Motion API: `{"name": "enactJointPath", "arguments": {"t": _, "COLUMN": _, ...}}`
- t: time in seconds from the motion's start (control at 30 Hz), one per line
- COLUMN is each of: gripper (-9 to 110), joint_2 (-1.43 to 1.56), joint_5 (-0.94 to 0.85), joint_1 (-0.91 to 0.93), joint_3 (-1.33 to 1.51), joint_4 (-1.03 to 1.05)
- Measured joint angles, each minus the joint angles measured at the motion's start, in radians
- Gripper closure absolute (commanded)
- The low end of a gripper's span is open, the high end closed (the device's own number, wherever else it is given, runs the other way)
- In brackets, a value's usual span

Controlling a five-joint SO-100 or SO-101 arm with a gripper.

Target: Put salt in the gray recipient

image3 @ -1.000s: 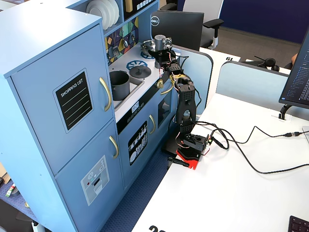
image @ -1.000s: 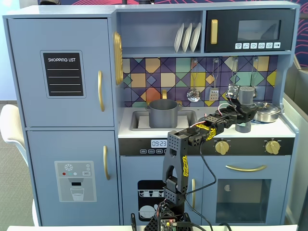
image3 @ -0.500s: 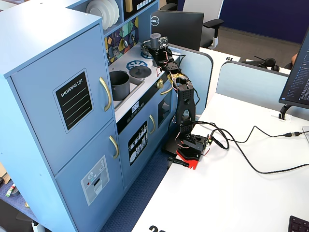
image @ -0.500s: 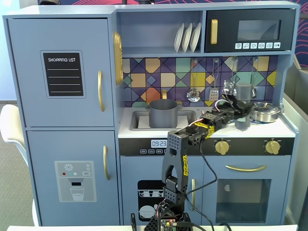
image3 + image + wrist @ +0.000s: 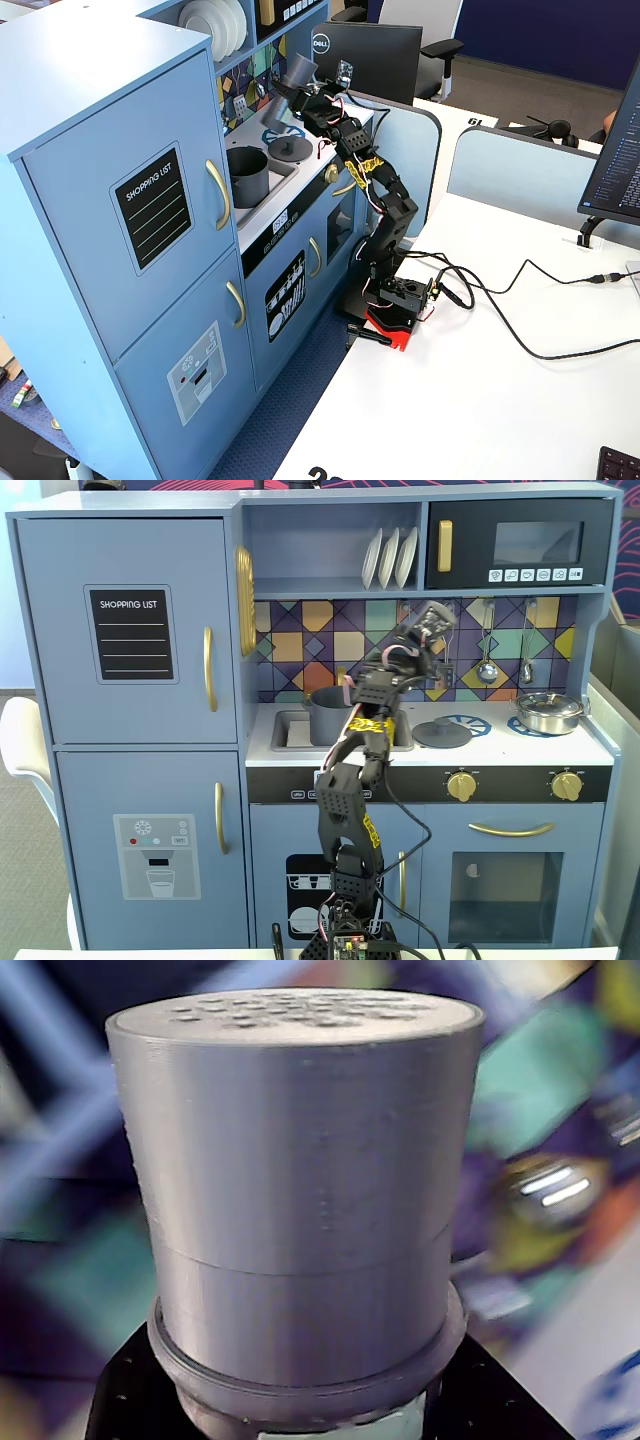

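Note:
My gripper [image 5: 300, 1415] is shut on the grey salt shaker [image 5: 300, 1190], which fills the wrist view with its perforated top facing away; black fingers [image 5: 125, 1395] clamp its base. In a fixed view the shaker [image 5: 432, 615] is held high and tilted in front of the tiled backsplash, above and right of the gray pot [image 5: 328, 715] standing in the sink. In another fixed view the shaker [image 5: 296, 72] hangs above the counter, to the right of and above the gray pot [image 5: 247, 172]. The gripper [image 5: 424, 640] [image 5: 312, 95] is raised well above the counter.
A gray lid [image 5: 442, 732] lies on the stove burner, and a metal pan [image 5: 548, 712] sits at the right. Utensils [image 5: 487, 670] hang on the backsplash. A shelf with plates [image 5: 390, 558] and a microwave [image 5: 520, 545] overhang the counter. Cables [image 5: 520, 300] cross the white desk.

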Motion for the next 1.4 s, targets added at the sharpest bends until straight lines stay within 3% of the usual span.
{"name": "enactJointPath", "arguments": {"t": 0.33, "gripper": 101, "joint_2": 0.041, "joint_5": 0.902, "joint_1": -0.351, "joint_3": 0.005, "joint_4": 0.083}}
{"name": "enactJointPath", "arguments": {"t": 0.47, "gripper": 101, "joint_2": 0.038, "joint_5": 1.177, "joint_1": -0.448, "joint_3": 0.002, "joint_4": 0.083}}
{"name": "enactJointPath", "arguments": {"t": 0.77, "gripper": 101, "joint_2": -0.005, "joint_5": 1.542, "joint_1": -0.506, "joint_3": -0.037, "joint_4": 0.051}}
{"name": "enactJointPath", "arguments": {"t": 0.97, "gripper": 101, "joint_2": -0.020, "joint_5": 1.779, "joint_1": -0.459, "joint_3": -0.018, "joint_4": 0.143}}
{"name": "enactJointPath", "arguments": {"t": 1.17, "gripper": 101, "joint_2": -0.018, "joint_5": 1.827, "joint_1": -0.466, "joint_3": 0.034, "joint_4": 0.097}}
{"name": "enactJointPath", "arguments": {"t": 1.4, "gripper": 101, "joint_2": -0.095, "joint_5": 1.830, "joint_1": -0.561, "joint_3": -0.109, "joint_4": 0.049}}
